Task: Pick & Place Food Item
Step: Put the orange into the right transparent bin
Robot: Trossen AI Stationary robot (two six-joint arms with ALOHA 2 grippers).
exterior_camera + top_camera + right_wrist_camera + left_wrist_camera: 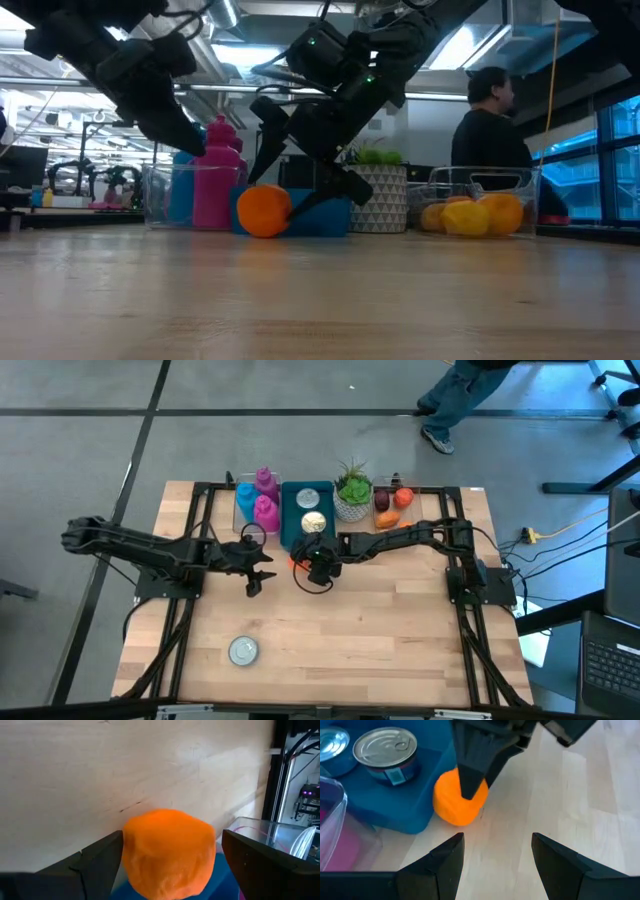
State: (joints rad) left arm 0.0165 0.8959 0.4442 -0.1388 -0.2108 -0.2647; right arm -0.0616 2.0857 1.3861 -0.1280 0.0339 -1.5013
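An orange ball-shaped food item (pixel 169 852) rests on the wooden table, against the near edge of a blue tray (pixel 395 805); it also shows in the low view (pixel 265 212). My right gripper (pixel 172 845) is open and comes down over the orange, one finger on each side of it. In the high view it is at mid-table (pixel 312 565). My left gripper (pixel 497 855) is open, hovers just left of the orange (pixel 296 560) and points at it, touching nothing. My right gripper stands open around the orange food item from above, slanting in from the table's right. One finger (pixel 470 785) shows in front of the orange's upper side (pixel 451 795). I cannot tell whether it touches. The orange sits on the table.
The blue tray holds two tin cans (pixel 386 751). Pink bottles (pixel 266 500) in a clear bin stand left of it, a potted plant (pixel 352 495) and a clear box of fruit (pixel 480 212) right of it. A lone can (pixel 243 650) lies near left. A person (pixel 490 130) stands beyond the table.
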